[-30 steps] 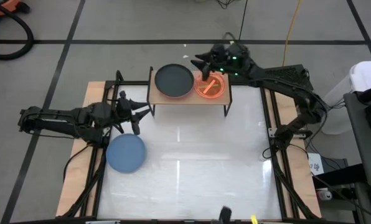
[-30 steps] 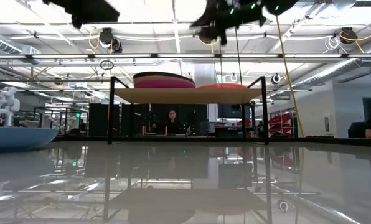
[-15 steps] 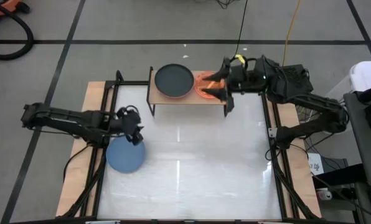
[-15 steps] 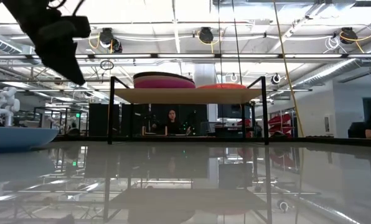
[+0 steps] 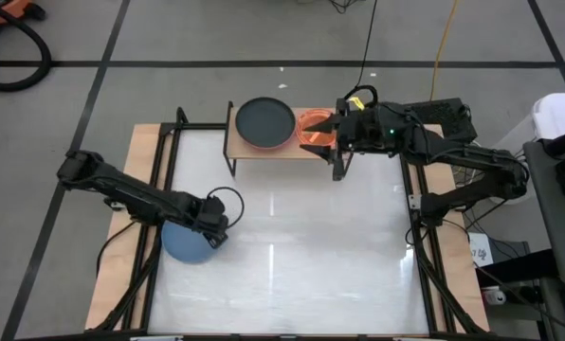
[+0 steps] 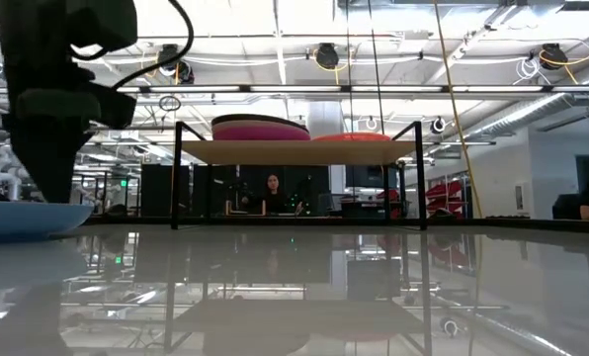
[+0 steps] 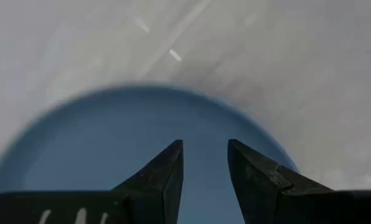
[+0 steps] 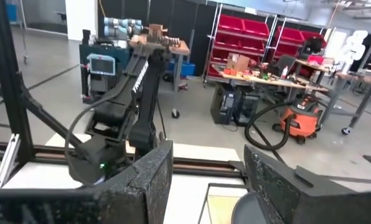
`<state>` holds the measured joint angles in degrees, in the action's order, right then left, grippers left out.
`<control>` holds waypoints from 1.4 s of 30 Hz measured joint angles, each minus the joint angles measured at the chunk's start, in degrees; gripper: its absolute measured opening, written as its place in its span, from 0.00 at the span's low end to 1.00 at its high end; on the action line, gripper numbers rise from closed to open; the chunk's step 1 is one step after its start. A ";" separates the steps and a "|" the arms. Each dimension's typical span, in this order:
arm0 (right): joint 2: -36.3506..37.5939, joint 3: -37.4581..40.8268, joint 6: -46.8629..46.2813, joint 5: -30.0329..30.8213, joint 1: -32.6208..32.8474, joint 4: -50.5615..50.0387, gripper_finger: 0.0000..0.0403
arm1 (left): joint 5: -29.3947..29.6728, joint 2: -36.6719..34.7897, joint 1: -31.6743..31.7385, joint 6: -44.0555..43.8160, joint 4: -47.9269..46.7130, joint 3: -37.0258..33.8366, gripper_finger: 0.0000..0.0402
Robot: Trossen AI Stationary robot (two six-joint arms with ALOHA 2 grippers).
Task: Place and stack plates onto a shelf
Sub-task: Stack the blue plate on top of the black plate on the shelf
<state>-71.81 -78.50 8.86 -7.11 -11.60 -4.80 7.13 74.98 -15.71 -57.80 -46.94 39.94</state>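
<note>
Nearest the table's front edge, the left gripper hangs over the right rim of the flat round opaque blue plastic plate, which lies on the large white-topped table at its left side. In the left wrist view its two dark fingers stand a little apart, pointing down at the blue surface with nothing between them. The step in hand looks like the pickup of this last loose plate. The next move, as I judge it, calls for lowering one finger under the rim and one over it, then closing on the edge; a flat plate on a smooth top may slide instead of lifting.

Farther back stands the small light-wood shelf on thin black metal legs. On it lie a larger black plate, over a magenta one in the low view, and a smaller translucent orange plate. The right gripper sits at the shelf's right end, jaws part open and empty.
</note>
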 joint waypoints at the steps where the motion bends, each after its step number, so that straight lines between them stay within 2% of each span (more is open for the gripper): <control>1: -0.02 0.33 0.00 0.00 0.00 0.10 0.45 | -0.18 0.96 -0.47 -1.50 -0.11 0.30 0.33; 4: -0.19 0.98 0.00 0.07 0.00 0.14 0.45 | -0.18 3.37 -1.37 -2.69 -0.26 2.44 0.33; 11: -0.35 3.04 0.00 0.07 -0.02 0.20 0.45 | 2.25 5.44 -1.77 3.36 -8.50 12.32 0.33; 17: -0.33 4.45 0.00 0.07 -0.02 0.18 0.45 | 4.80 7.22 -5.07 -0.47 -10.69 18.65 0.33; 20: -0.33 5.44 0.00 0.00 -0.02 0.26 0.45 | 3.59 10.65 -7.77 -5.38 -13.71 18.89 0.33; 23: -0.34 6.53 0.00 0.01 -0.02 0.14 0.45 | -0.73 15.36 -9.96 -8.79 -14.64 18.89 0.33; 26: -0.33 7.06 0.05 0.07 -0.03 0.23 0.45 | -3.80 19.19 -10.84 -9.83 -15.83 19.28 0.33; 30: -0.33 7.11 0.52 0.07 -0.02 0.45 0.45 | -4.43 22.31 -10.67 -9.83 -16.43 19.83 0.33; 37: -0.33 7.11 0.63 0.07 -0.02 2.17 0.45 | -7.12 23.29 -10.25 -7.47 -15.84 19.85 0.33; 42: -0.33 7.11 0.61 0.09 -0.02 2.43 0.45 | -7.53 20.12 -9.93 -7.07 -16.72 20.16 0.33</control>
<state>-72.14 -71.40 9.47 -7.03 -11.62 -2.37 -0.40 95.11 -25.64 -64.87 -63.67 60.11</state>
